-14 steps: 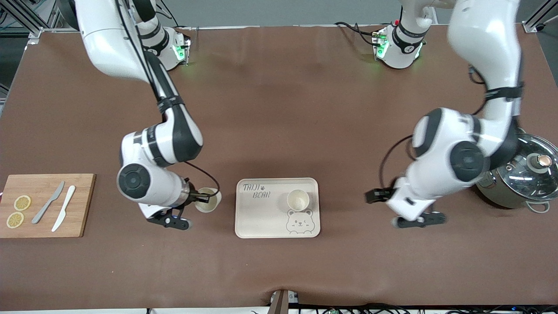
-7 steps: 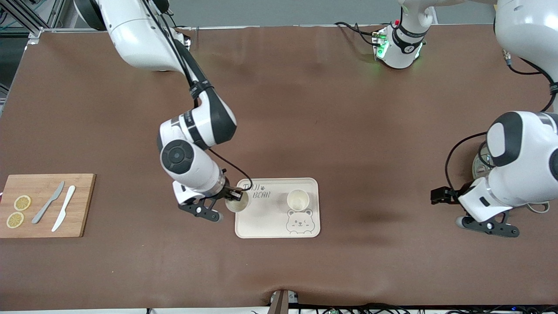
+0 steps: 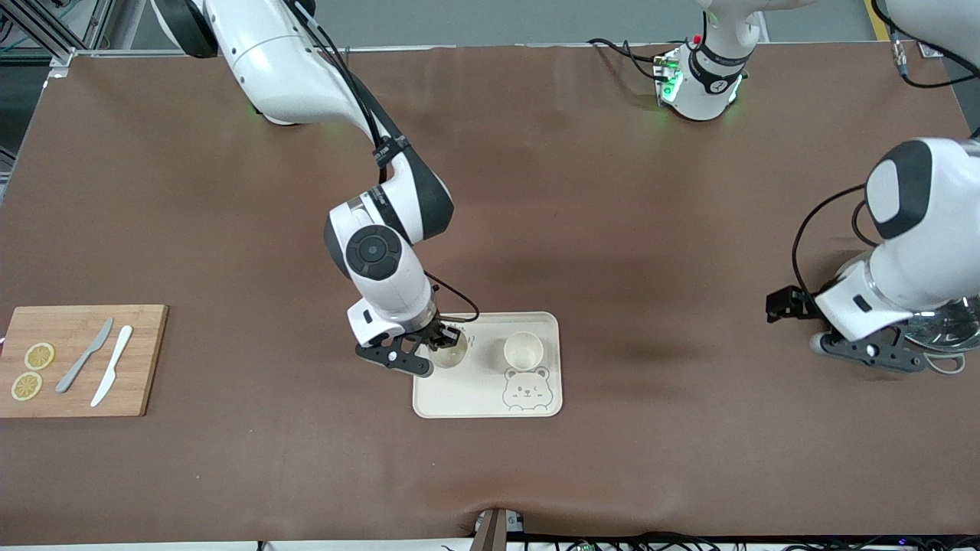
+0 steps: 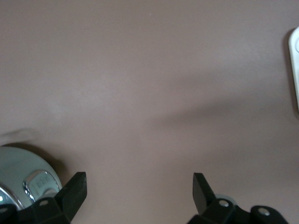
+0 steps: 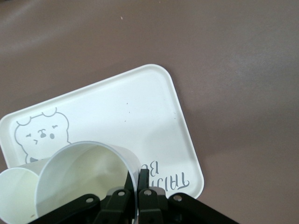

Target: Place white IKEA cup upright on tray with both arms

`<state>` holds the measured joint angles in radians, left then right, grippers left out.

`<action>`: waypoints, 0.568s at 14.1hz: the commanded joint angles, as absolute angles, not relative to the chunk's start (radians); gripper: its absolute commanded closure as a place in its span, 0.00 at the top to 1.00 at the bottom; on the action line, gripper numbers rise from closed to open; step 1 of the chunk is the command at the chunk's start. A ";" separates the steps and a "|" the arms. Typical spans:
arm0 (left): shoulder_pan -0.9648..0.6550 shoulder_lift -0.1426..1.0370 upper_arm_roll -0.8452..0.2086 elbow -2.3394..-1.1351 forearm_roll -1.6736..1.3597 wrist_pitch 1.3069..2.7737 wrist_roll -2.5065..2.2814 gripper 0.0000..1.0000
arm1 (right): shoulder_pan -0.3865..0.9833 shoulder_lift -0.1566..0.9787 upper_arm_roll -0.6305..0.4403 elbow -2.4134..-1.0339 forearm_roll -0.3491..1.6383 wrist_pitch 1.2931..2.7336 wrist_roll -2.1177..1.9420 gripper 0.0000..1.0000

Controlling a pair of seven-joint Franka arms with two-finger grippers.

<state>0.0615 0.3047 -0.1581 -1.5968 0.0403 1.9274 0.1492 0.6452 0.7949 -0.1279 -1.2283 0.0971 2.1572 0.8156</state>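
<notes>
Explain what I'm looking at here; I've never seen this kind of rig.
Two white robot arms work at a brown table. The big picture looks down from across it; the two small ones come from cameras on the arms' wrists. The right gripper is shut on the rim of a white cup over the tray, where a second cup stands upright. The left gripper is moving, open, high up beside a steel pot. A cutting board carries two knives and lemon slices.
</notes>
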 commanded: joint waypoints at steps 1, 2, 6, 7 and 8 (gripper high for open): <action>0.072 0.157 -0.166 -1.756 0.020 1.960 0.138 1.00 | 0.657 0.814 -0.138 -1.229 0.063 2.177 0.839 0.00; 0.072 0.128 -0.166 -1.779 0.018 1.962 0.138 1.00 | 0.657 0.818 -0.138 -1.239 0.051 2.189 0.839 0.00; 0.071 0.092 -0.167 -1.782 0.018 1.956 0.138 1.00 | 0.667 0.836 -0.138 -1.264 0.040 2.261 0.841 0.00; 0.074 0.080 -0.167 -1.786 0.018 1.951 0.140 1.00 | 0.670 0.841 -0.138 -1.266 0.041 2.275 0.841 0.00; 0.075 0.066 -0.166 -1.798 0.018 1.950 0.144 1.00 | 0.670 0.844 -0.138 -1.266 0.041 2.287 0.841 0.00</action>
<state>0.0617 0.1149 -0.1590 -1.7487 0.0347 1.9349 0.1435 0.6557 0.8403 -0.1289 -1.2586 0.0574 2.2602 0.8174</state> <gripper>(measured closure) 0.000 0.960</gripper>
